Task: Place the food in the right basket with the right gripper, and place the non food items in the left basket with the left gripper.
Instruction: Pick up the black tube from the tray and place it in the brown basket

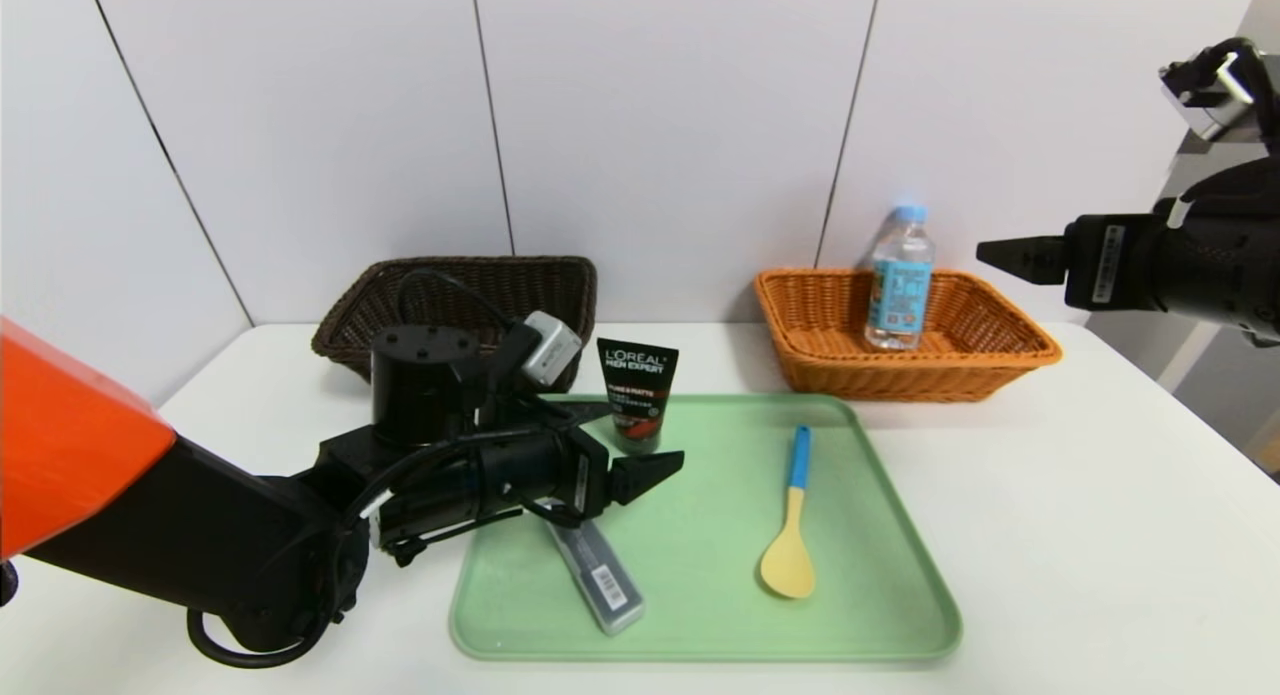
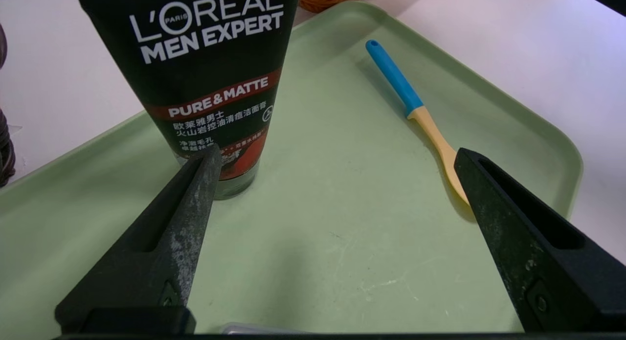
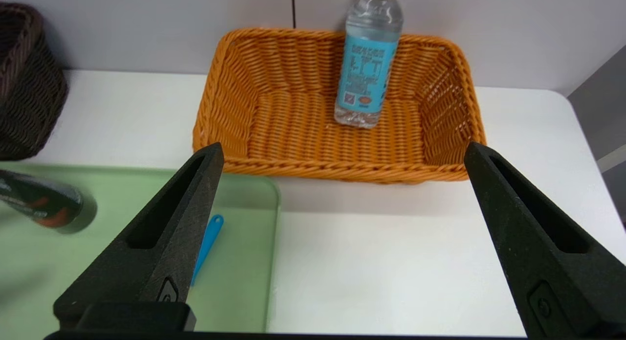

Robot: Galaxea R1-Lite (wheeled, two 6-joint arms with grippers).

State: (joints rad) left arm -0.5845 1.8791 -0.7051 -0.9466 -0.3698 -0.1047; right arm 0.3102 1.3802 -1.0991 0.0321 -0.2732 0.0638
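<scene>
While the orange basket [image 1: 920, 382] holds a bottle [image 1: 900, 280], upright, leaning slightly back

Blue-and-cream spoon [image 1: 787, 563], plain green tray [image 1: 700, 575], woven orange basket [image 1: 900, 380].

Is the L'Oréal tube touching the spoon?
Apart. The left wrist view shows bare tray between tube and spoon. The open left end effector is above the tray; the right end effector is near the orange basket.
</scene>
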